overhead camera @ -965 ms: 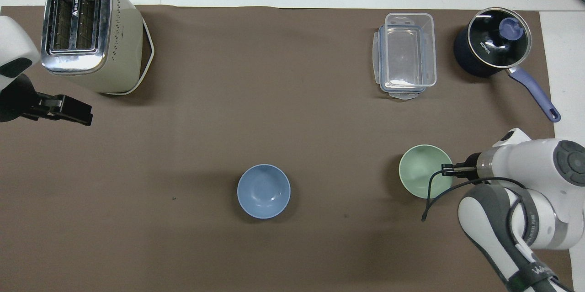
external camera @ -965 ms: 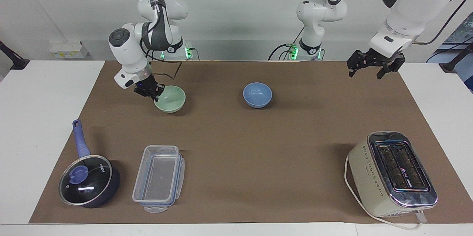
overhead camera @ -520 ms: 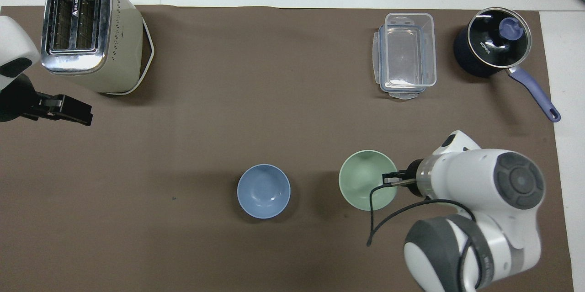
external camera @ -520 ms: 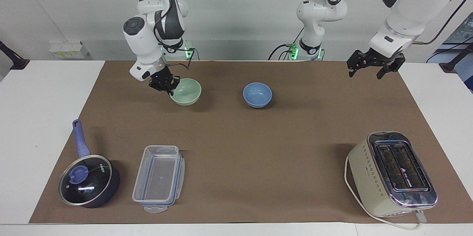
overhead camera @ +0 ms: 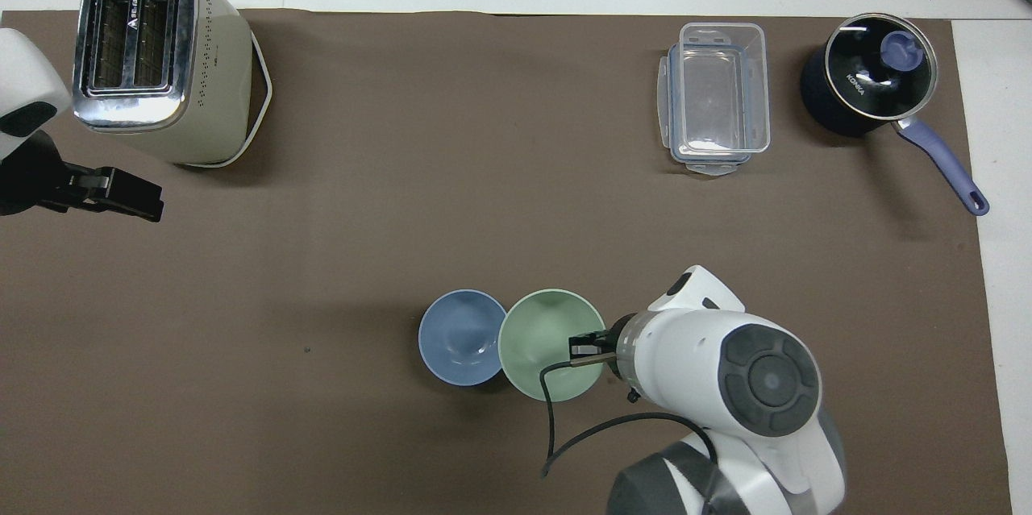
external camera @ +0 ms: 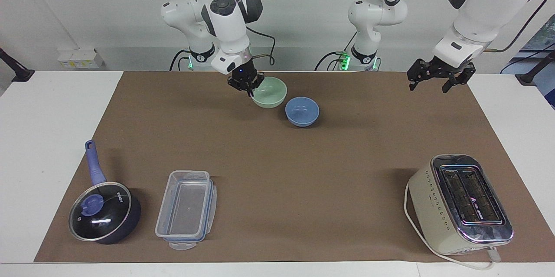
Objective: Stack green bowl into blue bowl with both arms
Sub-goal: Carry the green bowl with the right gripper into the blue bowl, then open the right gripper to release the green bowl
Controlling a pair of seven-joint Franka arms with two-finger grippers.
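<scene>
My right gripper [external camera: 247, 85] [overhead camera: 587, 344] is shut on the rim of the green bowl [external camera: 271, 92] [overhead camera: 544, 343] and holds it in the air, upright. The bowl hangs over the brown mat right beside the blue bowl [external camera: 302, 111] [overhead camera: 463, 336], on the side toward the right arm's end of the table. The blue bowl sits empty on the mat near the robots' edge. My left gripper [external camera: 435, 82] [overhead camera: 133, 199] is open and empty, held in the air over the mat's edge at the left arm's end, where that arm waits.
A cream toaster [external camera: 460, 203] [overhead camera: 157, 56] stands far from the robots at the left arm's end. A clear plastic container [external camera: 186, 208] [overhead camera: 716, 96] and a dark blue lidded saucepan [external camera: 103, 210] [overhead camera: 875, 80] sit far from the robots at the right arm's end.
My right gripper has lifted the green bowl off the mat and carried it toward the blue bowl, from the right arm's end to right beside it. The left arm has not moved.
</scene>
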